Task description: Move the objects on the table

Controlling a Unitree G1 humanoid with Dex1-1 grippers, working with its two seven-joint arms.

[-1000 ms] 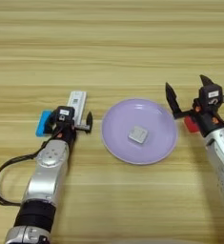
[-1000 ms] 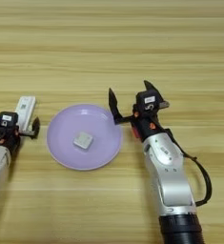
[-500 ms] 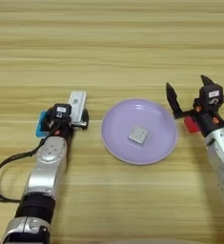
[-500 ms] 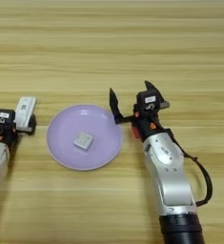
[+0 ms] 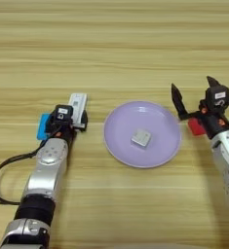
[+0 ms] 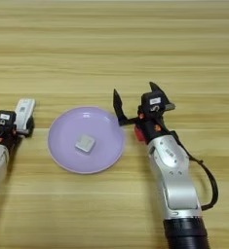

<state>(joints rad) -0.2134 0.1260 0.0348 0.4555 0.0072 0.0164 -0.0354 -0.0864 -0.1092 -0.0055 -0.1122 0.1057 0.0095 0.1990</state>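
- Pale grey square block (image 5: 141, 138): lies flat near the middle of the lilac plate (image 5: 117, 146), clear of its rim and of both arms. It sat in the same spot a second ago.
- Red cube (image 5: 196, 126): on the bare wood just off the plate's right edge, partly hidden beneath the right gripper (image 5: 194, 97). Only a corner shows, and it seems unmoved.
- Right gripper: fingers spread wide, one tip leaning toward the plate rim, the other raised on the far side; the cube sits below and behind them, not clamped. Over the last second this arm has hardly stirred.
- White stick with a label (image 5: 77, 104): lies on the wood left of the plate, its near end under the left gripper (image 5: 67, 119). Slightly less of it shows now than a second ago.
- Left gripper: it has moved slightly forward, away from the robot, along the stick. Its fingers are still parted but closing; whether it has a hold on the stick cannot be told from here.
- Blue piece (image 5: 41, 126): a small flat patch just beside the left gripper, partly covered.
- Reading for the task: block appears placed; cube and stick remain off the plate, so the work looks partway done.
- Table (image 5: 116, 44): light wood, plank grain running across. Nothing of the room beyond shows.
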